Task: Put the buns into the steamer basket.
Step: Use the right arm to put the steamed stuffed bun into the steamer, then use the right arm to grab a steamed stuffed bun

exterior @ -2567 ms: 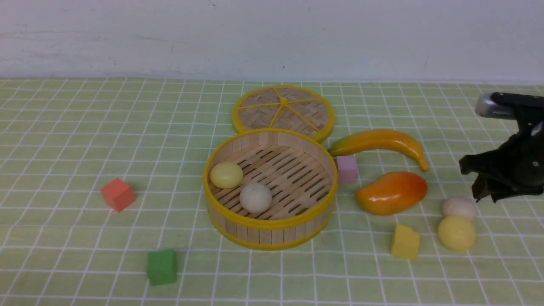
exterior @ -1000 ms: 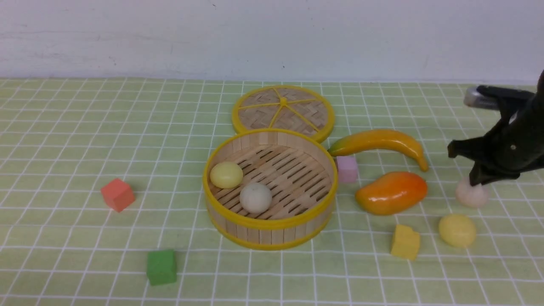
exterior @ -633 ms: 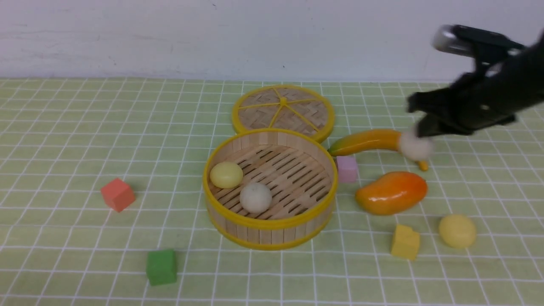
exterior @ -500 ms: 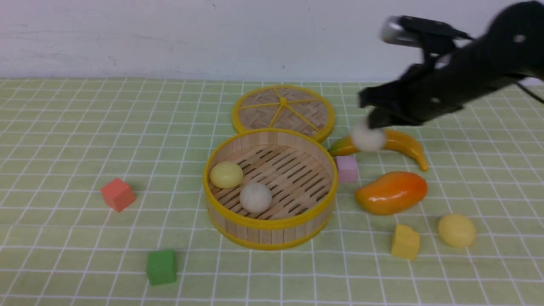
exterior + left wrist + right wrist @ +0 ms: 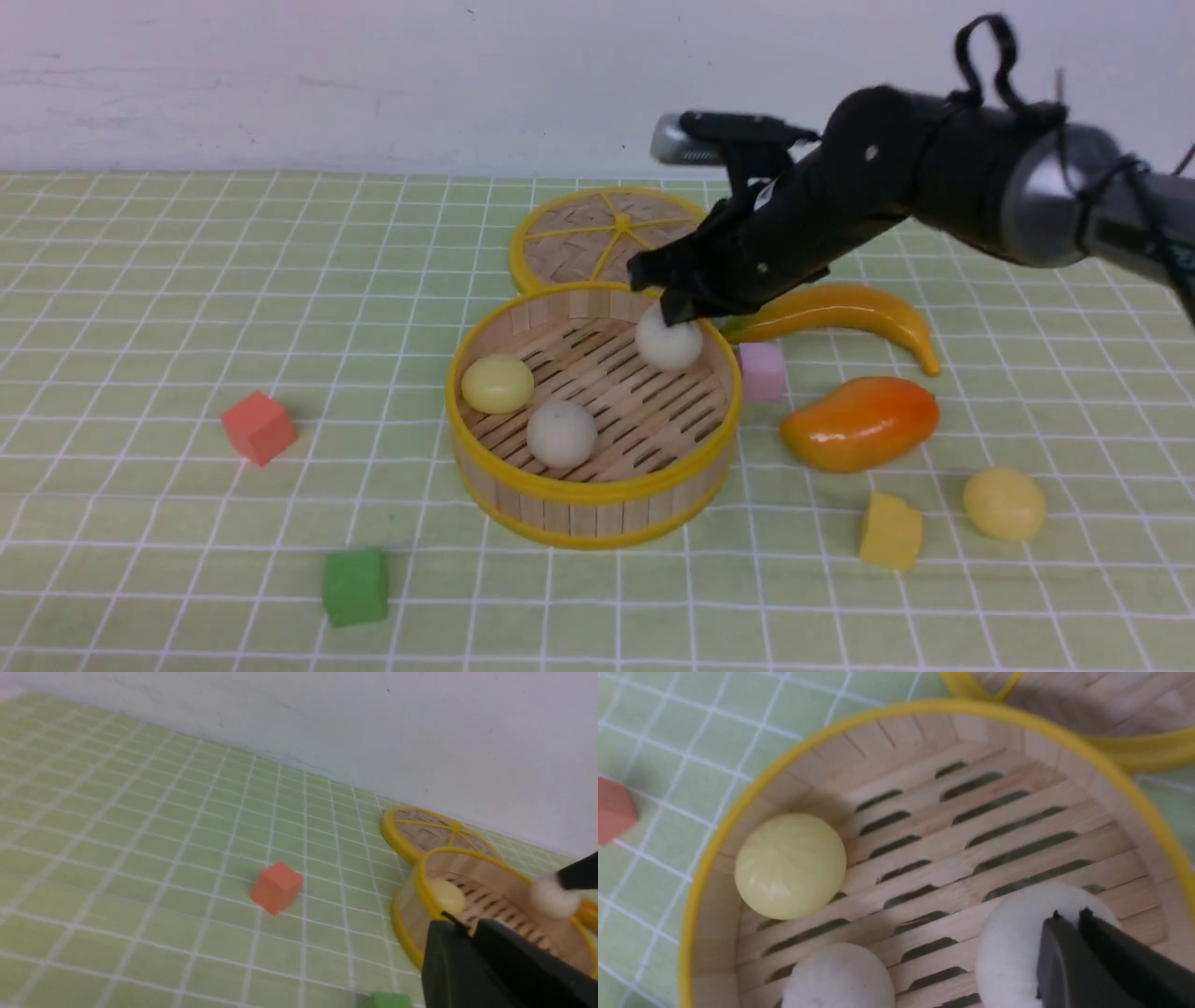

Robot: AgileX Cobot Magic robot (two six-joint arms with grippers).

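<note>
The steamer basket (image 5: pixel 579 515) stands mid-table with a pale yellow bun (image 5: pixel 498 384) and an off-white bun (image 5: pixel 561 434) on its slats. My right gripper (image 5: pixel 674 313) is shut on another off-white bun (image 5: pixel 669 343), holding it just inside the basket's far right rim. The right wrist view shows the fingertips pinching that bun (image 5: pixel 1013 952) over the slats, across the basket from the yellow bun (image 5: pixel 790 865). A second yellow bun (image 5: pixel 1004 505) lies on the cloth at the right. My left gripper (image 5: pixel 467 924), seen only in its wrist view, hangs shut and empty well away from the basket (image 5: pixel 406 914).
The woven lid (image 5: pixel 622 238) lies behind the basket. A banana (image 5: pixel 840 313), a mango (image 5: pixel 859 423) and a pink cube (image 5: pixel 763 370) sit right of it. A yellow cube (image 5: pixel 891 532) is near the loose bun. Red (image 5: pixel 259 427) and green (image 5: pixel 355 585) cubes lie left.
My right gripper lifted the off-white bun from the cloth at the right and carried it left, over the banana, to the basket's far right rim. The other buns stayed put.
</note>
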